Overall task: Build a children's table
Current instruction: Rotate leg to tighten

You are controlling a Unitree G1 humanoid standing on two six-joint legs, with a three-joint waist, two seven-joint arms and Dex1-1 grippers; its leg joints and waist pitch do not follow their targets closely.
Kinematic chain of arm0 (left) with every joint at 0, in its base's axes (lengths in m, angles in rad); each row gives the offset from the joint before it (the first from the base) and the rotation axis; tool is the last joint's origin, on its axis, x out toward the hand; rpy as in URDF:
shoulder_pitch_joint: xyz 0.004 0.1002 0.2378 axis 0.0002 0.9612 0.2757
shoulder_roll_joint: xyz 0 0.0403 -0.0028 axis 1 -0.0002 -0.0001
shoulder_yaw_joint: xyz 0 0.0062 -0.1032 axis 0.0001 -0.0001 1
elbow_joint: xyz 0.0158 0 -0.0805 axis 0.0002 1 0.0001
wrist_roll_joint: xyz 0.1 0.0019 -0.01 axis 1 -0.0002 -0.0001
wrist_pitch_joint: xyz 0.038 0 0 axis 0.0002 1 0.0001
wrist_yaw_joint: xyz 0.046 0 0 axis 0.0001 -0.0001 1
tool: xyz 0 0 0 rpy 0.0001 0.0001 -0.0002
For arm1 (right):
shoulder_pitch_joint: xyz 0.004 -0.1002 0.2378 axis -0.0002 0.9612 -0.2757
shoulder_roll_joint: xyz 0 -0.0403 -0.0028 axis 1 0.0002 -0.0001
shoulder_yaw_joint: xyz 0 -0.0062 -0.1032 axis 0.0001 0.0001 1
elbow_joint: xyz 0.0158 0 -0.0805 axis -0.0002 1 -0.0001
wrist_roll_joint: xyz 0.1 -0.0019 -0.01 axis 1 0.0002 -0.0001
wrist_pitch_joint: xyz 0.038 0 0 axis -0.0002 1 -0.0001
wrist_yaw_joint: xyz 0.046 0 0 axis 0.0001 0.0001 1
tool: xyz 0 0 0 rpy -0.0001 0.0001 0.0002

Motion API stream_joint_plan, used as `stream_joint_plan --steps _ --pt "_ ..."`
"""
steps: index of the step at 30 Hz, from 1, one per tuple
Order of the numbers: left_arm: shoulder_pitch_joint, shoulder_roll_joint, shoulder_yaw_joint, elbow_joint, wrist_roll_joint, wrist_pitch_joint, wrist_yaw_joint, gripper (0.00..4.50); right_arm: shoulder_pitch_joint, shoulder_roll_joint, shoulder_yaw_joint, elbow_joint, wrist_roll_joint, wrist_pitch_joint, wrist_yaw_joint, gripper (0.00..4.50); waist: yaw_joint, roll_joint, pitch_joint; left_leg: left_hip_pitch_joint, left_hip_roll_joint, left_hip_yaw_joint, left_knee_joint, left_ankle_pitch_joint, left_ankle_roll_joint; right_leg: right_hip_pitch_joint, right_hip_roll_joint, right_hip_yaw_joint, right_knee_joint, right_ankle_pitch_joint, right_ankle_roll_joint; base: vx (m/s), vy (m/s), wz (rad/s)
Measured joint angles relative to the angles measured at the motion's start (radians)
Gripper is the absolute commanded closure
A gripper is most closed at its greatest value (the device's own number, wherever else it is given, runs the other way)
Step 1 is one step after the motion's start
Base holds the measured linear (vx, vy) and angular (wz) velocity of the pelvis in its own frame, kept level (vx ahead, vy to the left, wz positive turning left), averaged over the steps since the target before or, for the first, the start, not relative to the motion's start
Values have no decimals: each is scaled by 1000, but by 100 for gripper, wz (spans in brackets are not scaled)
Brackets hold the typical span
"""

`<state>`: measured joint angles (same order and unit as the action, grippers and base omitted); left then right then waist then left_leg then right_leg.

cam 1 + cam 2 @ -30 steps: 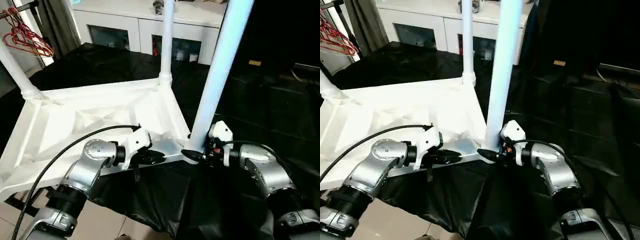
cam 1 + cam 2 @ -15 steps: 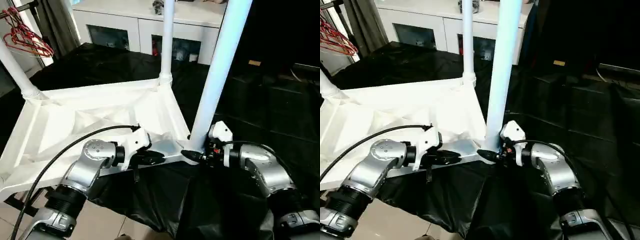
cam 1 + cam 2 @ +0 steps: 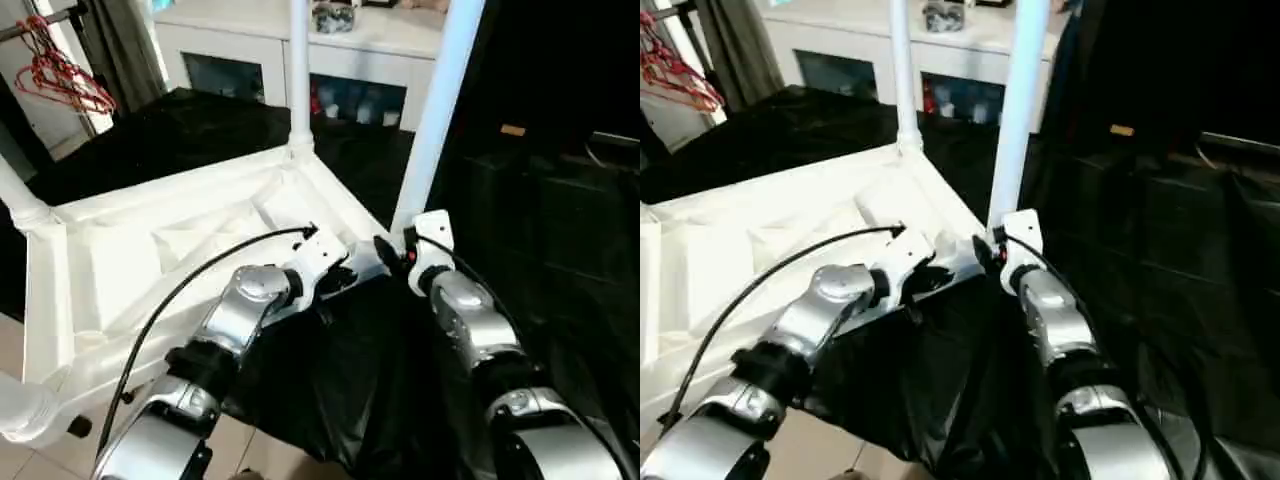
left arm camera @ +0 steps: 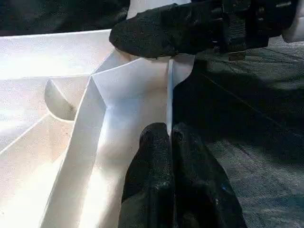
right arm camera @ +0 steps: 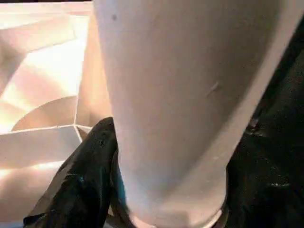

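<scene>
Children's table [image 3: 180, 240] lies inverted; our left claw [image 4: 168, 137] pinches its rim steady, right claw [image 3: 392, 252] grips the corner leg [image 3: 440, 100], we judge, for seating.

White children's table [image 3: 150, 250] upside down, tube legs [image 3: 437, 110] upright.

I count one white tabletop [image 3: 150, 260], lying underside up, and three tube legs standing from its corner sockets: one [image 3: 297, 75] at the far corner, one [image 3: 437, 110] at the near right corner by my grippers, one [image 3: 15, 195] at the far left corner. A fourth white tube end [image 3: 20, 415] shows at the near left corner. Behind it stands one white cabinet [image 3: 250, 45], and one bunch of red hangers [image 3: 65, 75] hangs at the left.
</scene>
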<state>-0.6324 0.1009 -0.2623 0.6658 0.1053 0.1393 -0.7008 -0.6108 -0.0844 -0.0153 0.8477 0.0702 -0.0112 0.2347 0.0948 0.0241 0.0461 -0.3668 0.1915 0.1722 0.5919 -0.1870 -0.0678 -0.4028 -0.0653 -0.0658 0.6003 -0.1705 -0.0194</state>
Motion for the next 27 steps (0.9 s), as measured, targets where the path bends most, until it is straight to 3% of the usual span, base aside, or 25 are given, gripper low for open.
stream_joint_plan --steps 3,5,11,15,21,27 --pt "0 1 0 7 6 -19 0 450 0 9 -10 3 4 -3 8 103 -1 0 0 0 0 0 0 0 0 0 0 0 0 0 0 0 0 0" --pt "3 13 -1 8 6 -37 -15 450 -1 10 -13 10 5 -23 25 73 -4 0 0 0 0 0 0 0 0 -1 0 0 0 0 0 0 0 0" --pt "40 53 -1 -46 -14 -57 -94 450 1 -25 3 18 9 -47 110 73 -6 2 1 0 0 0 -3 0 0 -1 0 -1 0 0 0 0 0 0" --pt "60 89 0 -76 -36 -62 -161 450 31 -76 29 -21 18 -46 277 73 -6 3 1 -1 0 0 -3 0 0 -2 0 -1 0 -1 1 0 0 0" --pt "108 171 0 -138 -91 -75 -315 450 123 -199 116 -179 51 -30 605 73 -2 2 1 -1 1 0 -3 0 0 -2 0 -1 0 -3 1 0 0 0" --pt "145 225 1 -194 -125 -64 -411 450 164 -248 128 -254 100 14 766 73 -2 2 1 -1 1 0 -2 0 0 -2 0 -1 0 -3 1 0 0 0"
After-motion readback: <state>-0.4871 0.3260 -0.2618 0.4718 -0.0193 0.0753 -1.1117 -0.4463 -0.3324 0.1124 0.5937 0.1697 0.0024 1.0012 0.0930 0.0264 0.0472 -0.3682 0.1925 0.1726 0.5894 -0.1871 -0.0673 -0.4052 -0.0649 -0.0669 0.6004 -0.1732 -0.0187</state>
